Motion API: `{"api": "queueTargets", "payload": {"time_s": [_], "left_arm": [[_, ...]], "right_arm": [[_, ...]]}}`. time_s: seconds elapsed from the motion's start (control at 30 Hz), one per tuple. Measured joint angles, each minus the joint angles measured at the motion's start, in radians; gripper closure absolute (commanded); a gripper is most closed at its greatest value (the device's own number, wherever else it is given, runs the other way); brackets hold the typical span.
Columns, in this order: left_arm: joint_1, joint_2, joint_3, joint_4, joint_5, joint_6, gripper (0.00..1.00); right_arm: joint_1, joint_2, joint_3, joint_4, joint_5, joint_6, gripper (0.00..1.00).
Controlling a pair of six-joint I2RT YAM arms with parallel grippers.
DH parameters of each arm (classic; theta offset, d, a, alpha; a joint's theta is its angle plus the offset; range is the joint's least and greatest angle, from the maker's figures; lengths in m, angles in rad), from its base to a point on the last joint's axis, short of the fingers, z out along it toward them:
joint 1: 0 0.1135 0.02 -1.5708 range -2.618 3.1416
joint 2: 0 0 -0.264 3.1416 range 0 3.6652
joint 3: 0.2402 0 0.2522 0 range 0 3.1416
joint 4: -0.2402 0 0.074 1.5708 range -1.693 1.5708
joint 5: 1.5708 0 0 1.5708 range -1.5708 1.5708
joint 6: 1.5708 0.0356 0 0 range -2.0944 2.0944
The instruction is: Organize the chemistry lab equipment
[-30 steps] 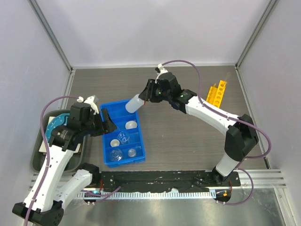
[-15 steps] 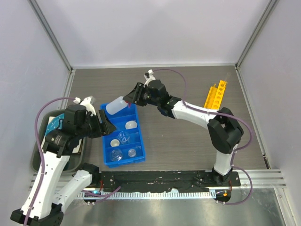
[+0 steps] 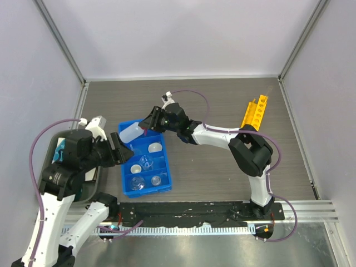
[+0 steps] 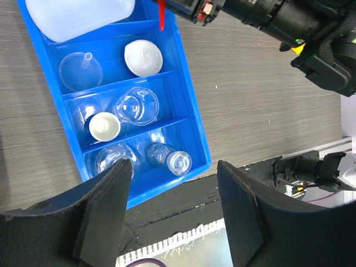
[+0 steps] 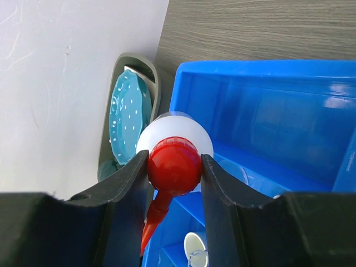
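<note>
My right gripper [image 3: 146,123] [image 5: 174,167] is shut on the red cap of the clear squeeze bottle [image 3: 131,132] [image 5: 173,146] [image 4: 78,16], holding it lying over the far end of the blue divided tray [image 3: 123,177] [image 4: 189,83] [image 5: 261,72]. In the tray lie a funnel [image 4: 81,70], a white round dish [image 4: 143,57] [image 3: 155,147], glass beakers [image 4: 135,105] and vials [image 4: 169,158]. My left gripper [image 3: 121,149] [image 4: 172,214] hangs open and empty above the tray's left side. A yellow holed rack [image 3: 254,111] stands at the far right.
A grey bin [image 3: 47,169] [image 5: 139,67] at the left holds a teal dotted plate [image 3: 58,154] [image 5: 129,119]. Grey walls close in the table on three sides. A black rail [image 3: 194,214] runs along the near edge.
My right arm has carried the squeeze bottle leftward, from beside the tray's far right corner to over its far end. My left arm has drawn back and leftward a little.
</note>
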Motion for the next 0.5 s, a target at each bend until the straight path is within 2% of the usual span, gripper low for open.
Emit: {"api": "queueTargets", "payload": {"time_s": [0.5], "left_arm": [[0.000,-0.031,0.027,-0.047,0.013,0.003,0.34]], "right_arm": [[0.029,0.050,0.003,0.059,0.169,0.002,0.99]]}}
